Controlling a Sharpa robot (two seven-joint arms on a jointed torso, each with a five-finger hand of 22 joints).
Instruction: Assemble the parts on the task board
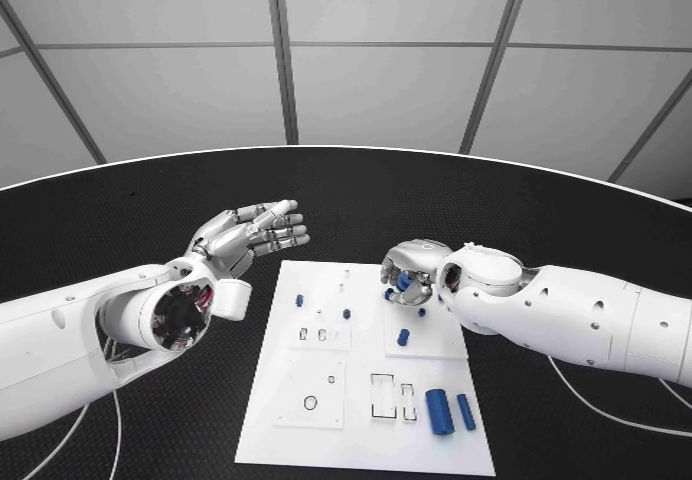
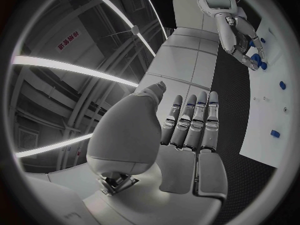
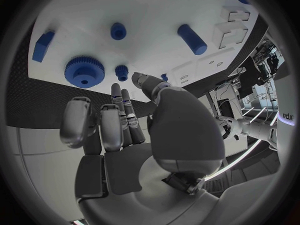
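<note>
- The right hand (image 1: 415, 275) hovers over the far right part of the white board (image 1: 289, 400), fingers (image 3: 119, 120) partly curled and holding nothing that I can see.
- In the right wrist view a blue gear (image 3: 84, 71) and a short blue peg (image 3: 122, 72) lie on the board just beyond the fingertips. The gear sits off toward the outer fingers, the peg almost straight ahead of them.
- A longer blue cylinder (image 3: 192, 39) lies farther off, its long axis slanting across the board.
- The left hand (image 1: 245, 238) is raised beside the board's far left corner, flat, fingers straight and close together, holding nothing. The right hand is clearly the nearer to the gear.
- 2 blue rods (image 1: 449, 410) lie side by side at the board's near right, long axes running near to far.
- From the head view, the right hand covers the gear. I cannot tell whether any fingertip touches a part.
</note>
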